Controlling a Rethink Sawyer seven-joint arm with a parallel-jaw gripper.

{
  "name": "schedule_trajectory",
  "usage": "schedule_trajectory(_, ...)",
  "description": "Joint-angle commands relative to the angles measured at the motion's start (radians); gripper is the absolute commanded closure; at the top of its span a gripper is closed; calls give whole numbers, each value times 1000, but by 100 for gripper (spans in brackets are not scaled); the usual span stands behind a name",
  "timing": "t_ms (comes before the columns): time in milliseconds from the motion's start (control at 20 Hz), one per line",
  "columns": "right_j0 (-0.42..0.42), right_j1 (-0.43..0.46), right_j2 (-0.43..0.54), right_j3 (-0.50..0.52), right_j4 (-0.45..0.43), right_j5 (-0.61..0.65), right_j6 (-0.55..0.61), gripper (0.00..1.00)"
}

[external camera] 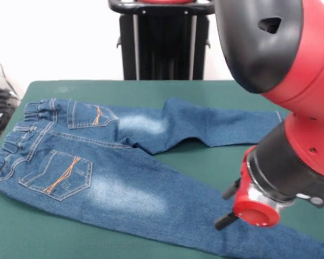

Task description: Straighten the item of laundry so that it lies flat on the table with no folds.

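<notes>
Blue denim, faded to whitish patches at the seat and along the upper thigh, makes up the small pair of jeans (pixel 113 172) spread back-side up on the tabletop (pixel 205 162), whose dark green top looks matte and felt-like. The waistband (pixel 13 137) lies toward the picture's left, gathered into soft elastic ruffles, and two back pockets (pixel 59 174) carry crossed lines of orange stitching, with lighter seam stitching outlining each patch. The nearer leg runs long and fairly flat toward the lower right, passing under the arm and reaching the picture's bottom edge. The farther leg stretches to the right across the green surface, with a shallow kink near the crotch where the cloth bunches into a low ridge — the rest of it lies smooth. A wedge of bare felt shows between the two legs. The arm (pixel 291 91) fills the right side: a glossy red shell with a rounded black cap, then a black cylindrical wrist ending in a red ring with a bright metal collar. From it the claw (pixel 227 208) shows as two short black stubs pointing left, set apart one above the other, hovering over the nearer leg — whether it is spread or closed I cannot tell, and nothing is seen in its hold.
</notes>
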Motion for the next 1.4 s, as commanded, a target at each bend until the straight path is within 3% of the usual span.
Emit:
schedule_trajectory(50,-7,23,-267,-110,264,99,438,0)
schedule_trajectory(500,-15,16,-462,-78,493,114,428,0)
schedule_trajectory(950,-47,64,-702,-59,686,48,439,0)
schedule_trajectory(1400,-64,112,-862,-25,794,-17,434,0)
